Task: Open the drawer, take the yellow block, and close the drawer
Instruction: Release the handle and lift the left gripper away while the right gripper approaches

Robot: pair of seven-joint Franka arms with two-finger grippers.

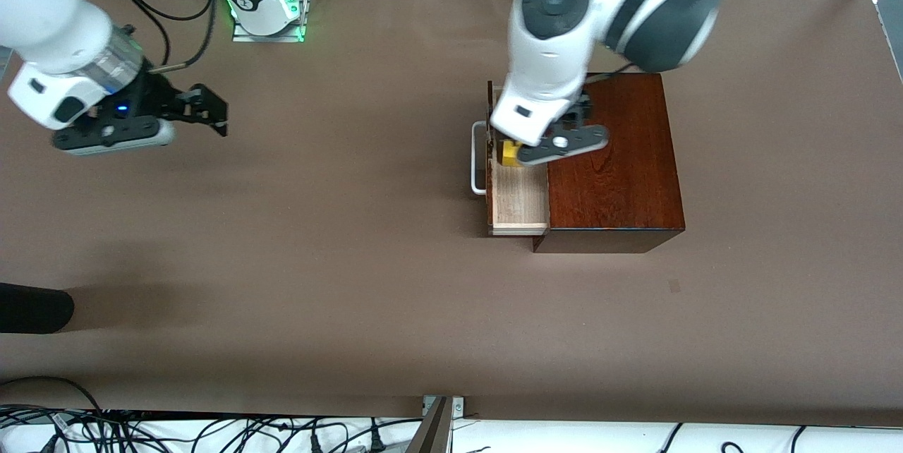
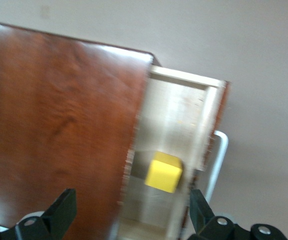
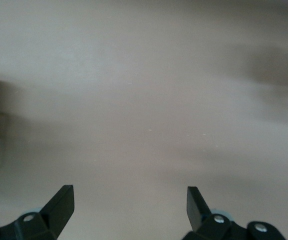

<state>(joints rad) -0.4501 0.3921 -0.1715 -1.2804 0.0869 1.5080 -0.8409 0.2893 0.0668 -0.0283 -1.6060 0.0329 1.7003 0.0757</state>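
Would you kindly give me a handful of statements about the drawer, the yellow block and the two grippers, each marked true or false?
1. The drawer is pulled open. True.
2. The yellow block lies on top of the wooden box. False: it lies inside the open drawer.
3. The left gripper is shut on the yellow block. False: it is open above the drawer, with the block not yet between its fingers.
4. The right gripper is open over bare table, toward the right arm's end. True.
5. The drawer's white handle has come off. False: it is attached to the drawer front.
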